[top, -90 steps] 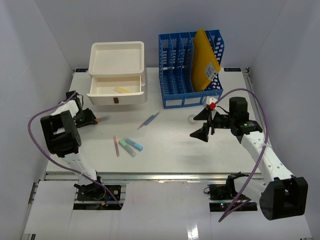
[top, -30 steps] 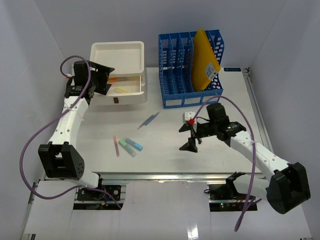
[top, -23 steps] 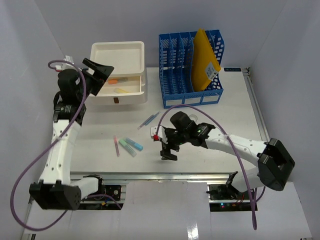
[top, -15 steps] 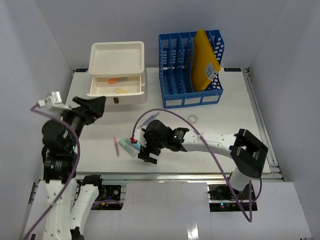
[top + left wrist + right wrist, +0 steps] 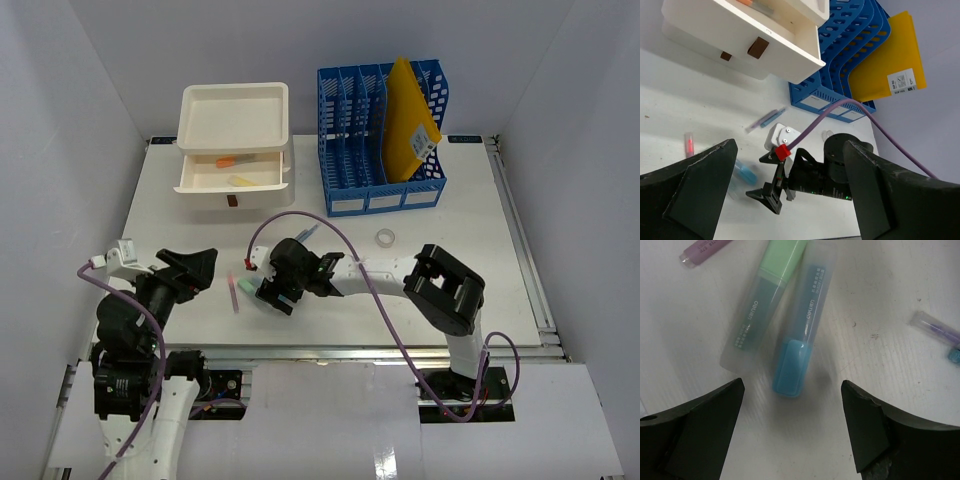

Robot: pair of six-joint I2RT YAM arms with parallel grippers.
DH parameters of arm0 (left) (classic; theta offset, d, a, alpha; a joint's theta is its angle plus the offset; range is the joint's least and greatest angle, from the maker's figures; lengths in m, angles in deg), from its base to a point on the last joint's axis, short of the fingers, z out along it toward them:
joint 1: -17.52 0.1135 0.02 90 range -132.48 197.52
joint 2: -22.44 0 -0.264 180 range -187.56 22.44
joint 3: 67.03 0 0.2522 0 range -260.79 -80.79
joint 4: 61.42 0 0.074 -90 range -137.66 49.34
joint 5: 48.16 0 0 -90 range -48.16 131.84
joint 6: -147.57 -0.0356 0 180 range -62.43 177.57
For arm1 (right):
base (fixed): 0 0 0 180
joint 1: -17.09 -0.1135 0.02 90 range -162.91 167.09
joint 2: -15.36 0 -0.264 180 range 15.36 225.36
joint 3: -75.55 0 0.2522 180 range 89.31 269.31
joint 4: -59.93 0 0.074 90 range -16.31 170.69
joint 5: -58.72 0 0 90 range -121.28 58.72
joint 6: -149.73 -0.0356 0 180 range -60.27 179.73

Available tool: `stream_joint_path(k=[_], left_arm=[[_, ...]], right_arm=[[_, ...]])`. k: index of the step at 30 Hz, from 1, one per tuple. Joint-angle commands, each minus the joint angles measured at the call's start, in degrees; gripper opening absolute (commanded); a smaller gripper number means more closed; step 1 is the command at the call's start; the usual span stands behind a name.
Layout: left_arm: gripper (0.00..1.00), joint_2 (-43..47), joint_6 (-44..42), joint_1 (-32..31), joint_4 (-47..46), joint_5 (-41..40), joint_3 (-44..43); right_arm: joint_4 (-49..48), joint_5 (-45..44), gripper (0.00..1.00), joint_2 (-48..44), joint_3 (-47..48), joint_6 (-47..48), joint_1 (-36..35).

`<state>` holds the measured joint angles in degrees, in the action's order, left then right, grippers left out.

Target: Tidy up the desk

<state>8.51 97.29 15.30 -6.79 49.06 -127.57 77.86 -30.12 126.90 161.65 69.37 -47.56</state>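
The white desk (image 5: 450,200) fills my overhead view, its metal rail along the near edge where both arms are bolted. My right gripper (image 5: 273,295) is reaching across to the near-left part of the desk, low over a pair of capped highlighters lying side by side. In its wrist view the jaws stand wide apart on either side of the blue highlighter (image 5: 800,347), touching neither it nor the green highlighter (image 5: 765,305) just beside it; they have hold of nothing. A purple pen (image 5: 705,247) shows at the top edge of that view and another clear-capped pen (image 5: 940,332) lies off to the right.

My left gripper (image 5: 190,265) hangs raised above the near-left corner, jaws spread fully with nothing between them, its camera looking down on the right arm. A pink marker (image 5: 233,295) lies just left of the highlighters, and a blue pen and a purple pen (image 5: 303,237) lie side by side toward the middle.

At the far-left corner sits a white drawer box (image 5: 235,115), one drawer (image 5: 230,178) pulled out with an orange item and a yellow item inside. Beside it along the far edge stands a blue file rack (image 5: 350,150) holding a yellow folder (image 5: 410,115). A small tape ring (image 5: 385,237) lies in front of the rack.
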Motion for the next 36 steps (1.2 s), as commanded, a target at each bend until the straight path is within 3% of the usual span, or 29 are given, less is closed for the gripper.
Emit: stream_joint_path(k=[1, 8, 12, 20, 27, 32, 36], left_arm=[[0.98, 1.7, 1.5, 0.0, 4.0, 1.8, 0.8], [0.98, 3.0, 3.5, 0.0, 9.7, 2.2, 2.7], [0.98, 4.0, 5.9, 0.0, 12.3, 3.3, 4.6], [0.98, 5.9, 9.4, 0.0, 14.2, 6.3, 9.9], [0.96, 0.2, 12.4, 0.0, 15.3, 8.9, 16.2], [0.94, -2.7, 16.3, 0.0, 14.2, 7.0, 17.8], [0.94, -6.4, 17.9, 0.0, 11.9, 6.4, 19.2]], right_arm=[[-3.5, -2.8, 0.81, 1.9, 2.7, 0.6, 0.3], [-5.2, -2.0, 0.70, 3.9, 3.5, 1.5, 1.3], [-5.3, 0.6, 0.53, 4.7, 4.0, 1.7, 2.0], [-5.4, 2.4, 0.31, 4.7, 3.5, 1.1, 3.8], [-5.2, 1.8, 0.15, 2.0, 2.3, 1.2, 5.6], [-4.6, 6.6, 0.08, -5.0, -0.4, 6.4, 7.1], [-0.8, 19.4, 0.08, -13.7, -2.5, 15.7, 9.0]])
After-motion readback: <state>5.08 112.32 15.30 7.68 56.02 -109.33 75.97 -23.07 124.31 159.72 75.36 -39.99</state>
